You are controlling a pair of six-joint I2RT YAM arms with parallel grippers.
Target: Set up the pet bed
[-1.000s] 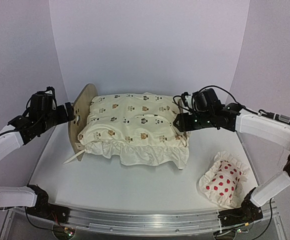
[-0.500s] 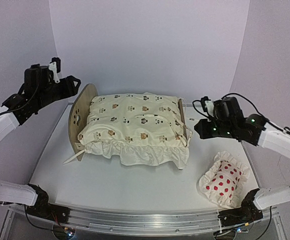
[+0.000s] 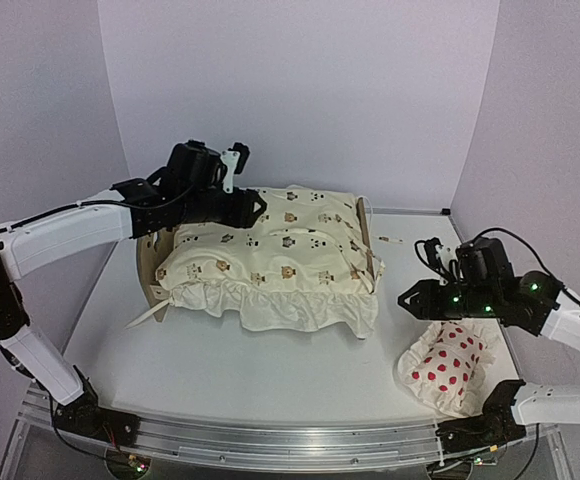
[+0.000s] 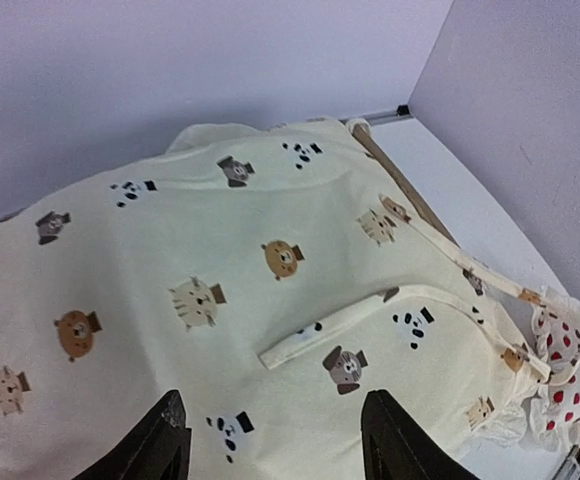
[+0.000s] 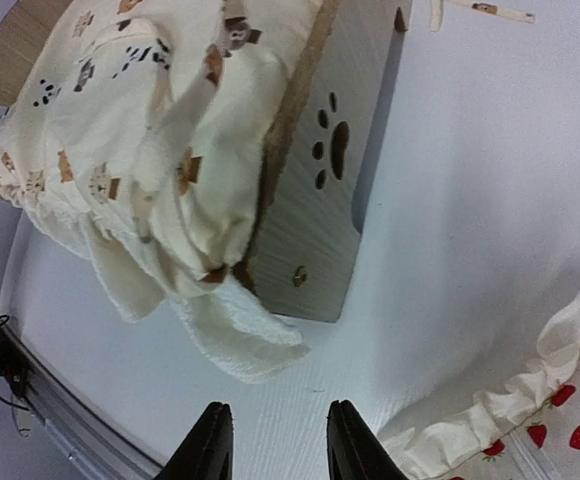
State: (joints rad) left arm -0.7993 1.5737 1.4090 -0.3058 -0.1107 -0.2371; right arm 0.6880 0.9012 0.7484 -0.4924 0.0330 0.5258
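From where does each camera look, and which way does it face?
Top external: above and behind the robot, facing the back wall; shows table, pet bed, left gripper, right gripper.
Left wrist: above the cushion, looking down across it; own open fingers at the bottom edge.
Right wrist: beside the bed, looking down at its paw-print end board; own fingers at the bottom.
Shared: all three show the cushion and the red-dotted pillow.

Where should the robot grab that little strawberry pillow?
Probably by the pillow's ruffled frill, on the side facing the right gripper, coming down from above: the frill is thin enough to pinch, the puffy middle looks too wide.
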